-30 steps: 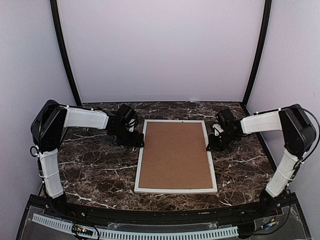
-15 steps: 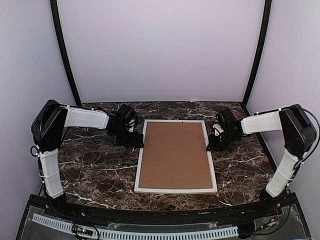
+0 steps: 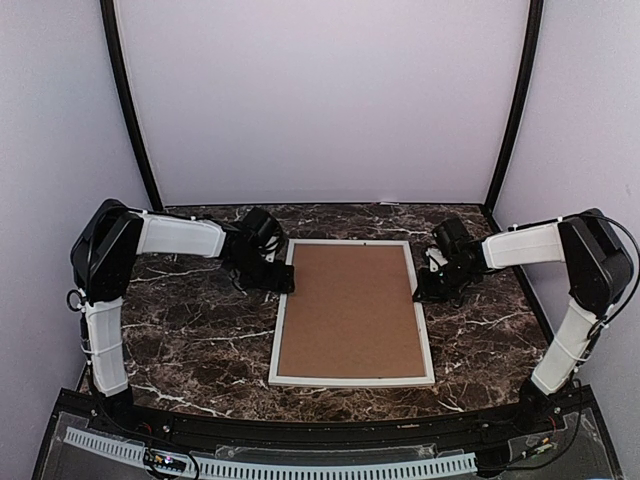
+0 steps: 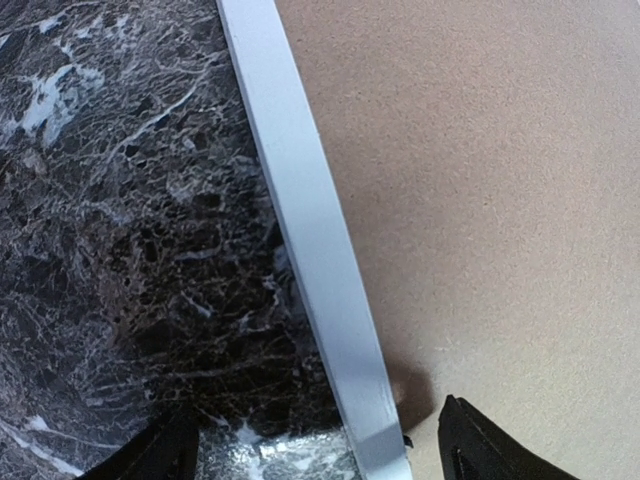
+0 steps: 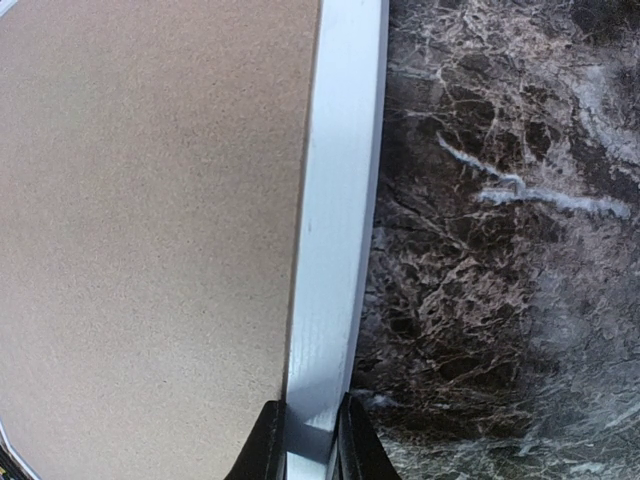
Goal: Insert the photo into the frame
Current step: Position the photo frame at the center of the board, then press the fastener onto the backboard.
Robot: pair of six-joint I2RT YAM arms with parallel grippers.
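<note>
The left claw (image 4: pixel 312 452) stands wide apart, one finger over the dark marble surface (image 4: pixel 120 250), the other over the brown backing board (image 4: pixel 480 180), and the white left border of the frame (image 4: pixel 305 200) runs between them, ungripped. To do this step well, I judge it should settle squarely and close on that border without shoving the frame sideways. The right claw (image 5: pixel 305 445) is clamped on the frame's right border, between its fingertips. The photo is nowhere visible; perhaps beneath the board.

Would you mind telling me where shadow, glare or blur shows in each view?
Top external: soft, even light, no harsh glare. Left wrist: a shadow darkens the backing board beside the frame. Right wrist: the table blurs toward the lower right.
</note>
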